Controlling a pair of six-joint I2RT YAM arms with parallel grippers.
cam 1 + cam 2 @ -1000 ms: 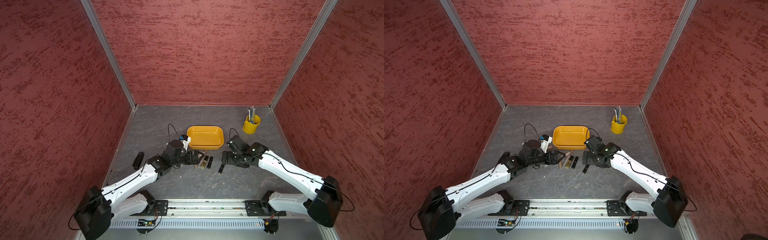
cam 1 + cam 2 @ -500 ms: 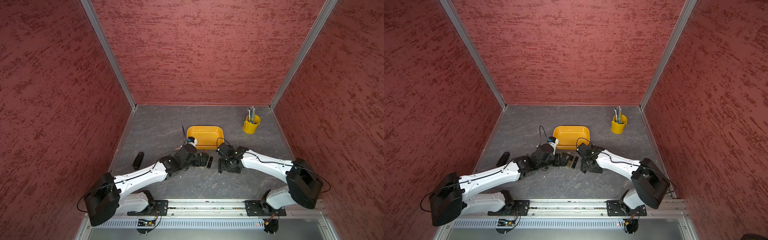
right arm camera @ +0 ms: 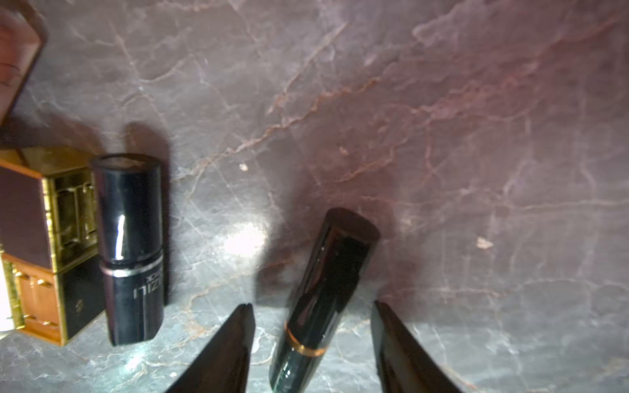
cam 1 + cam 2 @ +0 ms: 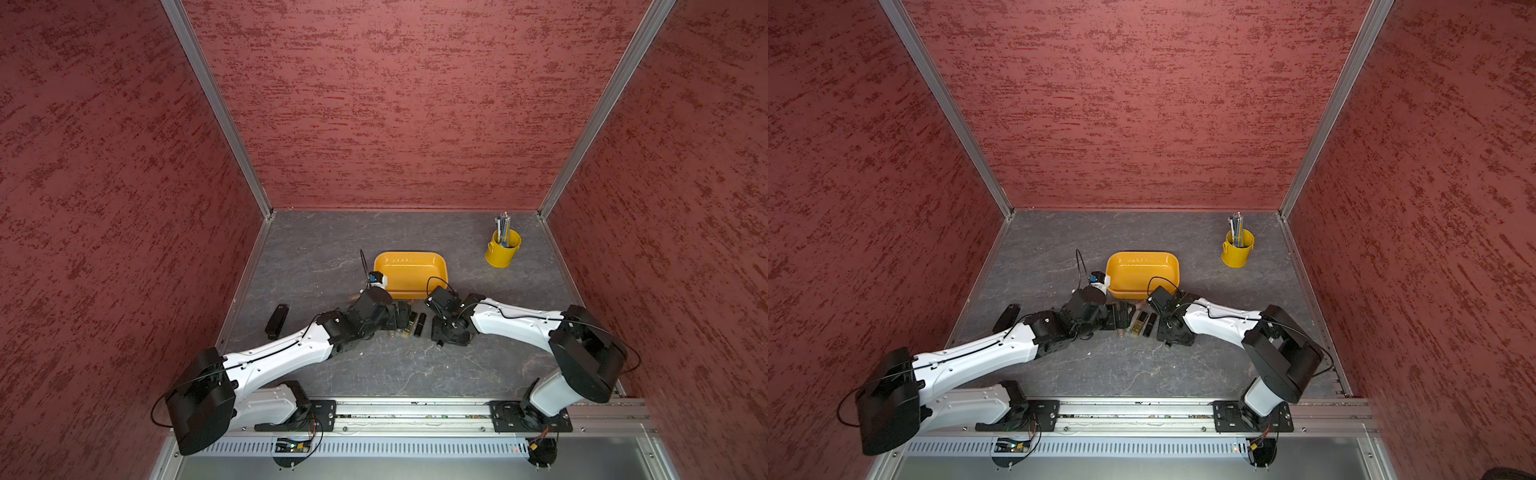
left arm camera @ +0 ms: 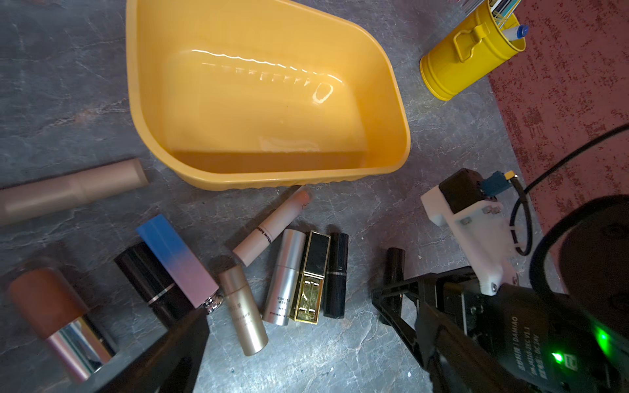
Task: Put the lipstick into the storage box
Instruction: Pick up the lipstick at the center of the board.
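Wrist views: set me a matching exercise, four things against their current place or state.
Things:
1. mustard-yellow shallow plastic storage box
2. small yellow bucket-shaped pen cup
3. dark round lipstick tube with a gold band
4. square blue-to-pink gradient lipstick tube

Places or states:
A. lying between the open fingers of the right gripper
B. holds pens
C. empty
D. lying on the table against a black round tube with a silver band

Pairs: 1-C, 2-B, 3-A, 4-D
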